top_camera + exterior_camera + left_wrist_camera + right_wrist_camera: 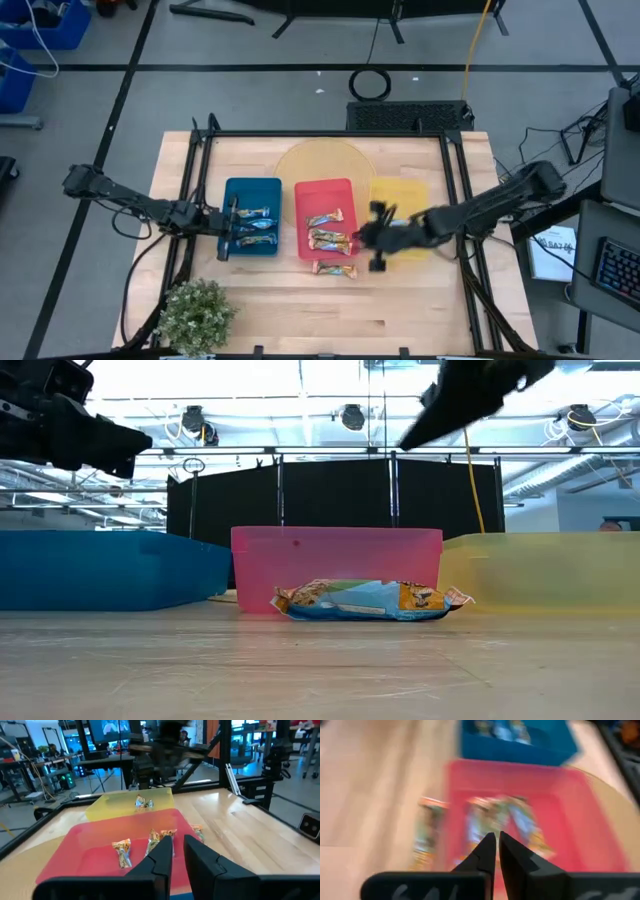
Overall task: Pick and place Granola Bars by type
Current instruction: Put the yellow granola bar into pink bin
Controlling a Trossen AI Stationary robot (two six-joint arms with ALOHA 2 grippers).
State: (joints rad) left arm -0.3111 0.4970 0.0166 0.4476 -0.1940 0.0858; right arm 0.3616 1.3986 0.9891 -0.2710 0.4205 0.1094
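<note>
Three trays stand in a row: blue (232,192), red (322,188) and yellow (412,190). Several blue-and-white bars (254,228) lie in the blue tray. Orange-and-gold bars (329,238) lie in the red tray (75,845). Two bars lie in the yellow tray. Another bar (334,268) (365,600) lies flat on the table just in front of the red tray. My left gripper (227,230) (178,842) hovers over the blue tray's left part, open by a narrow gap and empty. My right gripper (377,238) (497,842) hangs above the gap between the red and yellow trays, shut and empty.
A potted plant (195,312) stands at the table's near left corner. A pale round disc (320,158) lies under the trays' far ends. Black frame rails (195,200) run along the table's left, right and far sides. Bare wood (400,310) stretches along the near edge.
</note>
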